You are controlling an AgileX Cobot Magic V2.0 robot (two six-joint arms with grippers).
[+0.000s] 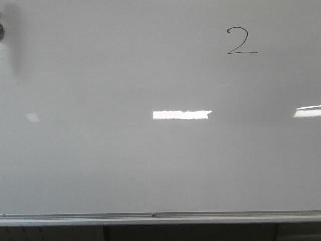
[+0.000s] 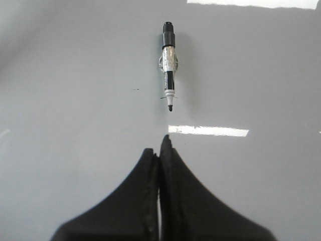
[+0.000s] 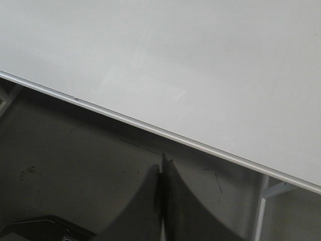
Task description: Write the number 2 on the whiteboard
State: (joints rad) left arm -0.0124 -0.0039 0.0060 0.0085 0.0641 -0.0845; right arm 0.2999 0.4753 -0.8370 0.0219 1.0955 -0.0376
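Observation:
A thin black number 2 (image 1: 241, 41) stands on the upper right of the whiteboard (image 1: 150, 165), which fills the front view. Neither gripper shows in that view. In the left wrist view a black marker (image 2: 168, 65), wrapped in silvery tape, rests against the whiteboard (image 2: 75, 90) with its tip towards my left gripper (image 2: 160, 145). That gripper is shut, holds nothing, and is a short way from the marker's tip. My right gripper (image 3: 163, 163) is shut and empty, over a dark surface just beyond the whiteboard's (image 3: 200, 60) edge.
A silver rail (image 1: 150, 217) runs along the board's lower edge, also seen as the rail (image 3: 165, 133) in the right wrist view. A dark blurred shape (image 1: 1, 31) with a shadow sits at the board's upper left. Bright light reflections (image 1: 181, 115) lie across the board.

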